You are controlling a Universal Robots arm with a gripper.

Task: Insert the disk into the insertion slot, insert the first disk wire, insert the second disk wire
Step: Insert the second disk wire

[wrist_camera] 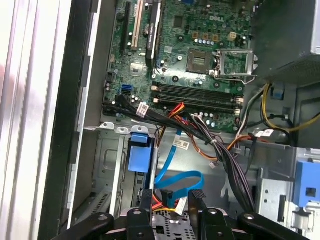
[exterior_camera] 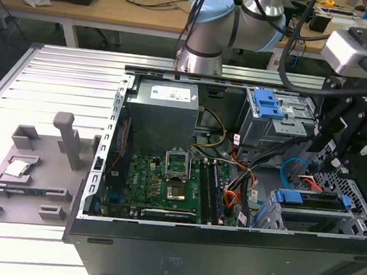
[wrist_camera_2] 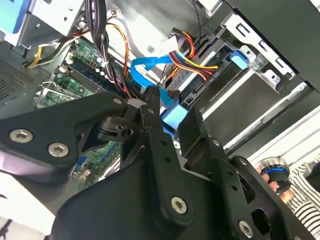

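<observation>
The disk [exterior_camera: 316, 202], in its blue carrier, lies seated in the insertion slot [exterior_camera: 311, 221] at the case's front corner on the exterior view's right. My gripper [exterior_camera: 332, 168] hangs just above it, inside the case. In both wrist views the gripper [wrist_camera: 171, 200] [wrist_camera_2: 171, 117] stands open, one black finger [wrist_camera: 146, 200] on each side of the end of a flat blue wire [wrist_camera: 175, 177] [wrist_camera_2: 150, 64]. The blue wire's end [wrist_camera: 161, 202] sits in the gap, with no pinch visible. A red, yellow and black wire bundle [wrist_camera_2: 192, 55] runs to the disk beside a blue carrier tab [wrist_camera_2: 240, 57].
The green motherboard [exterior_camera: 167, 181] and grey power supply [exterior_camera: 166, 113] fill the case's middle and back. A taller grey cage with a blue latch [exterior_camera: 267, 105] stands behind the gripper. Black cables [wrist_camera: 220, 150] cross near the slot. A grey fixture [exterior_camera: 33, 169] lies outside the case on the exterior view's left.
</observation>
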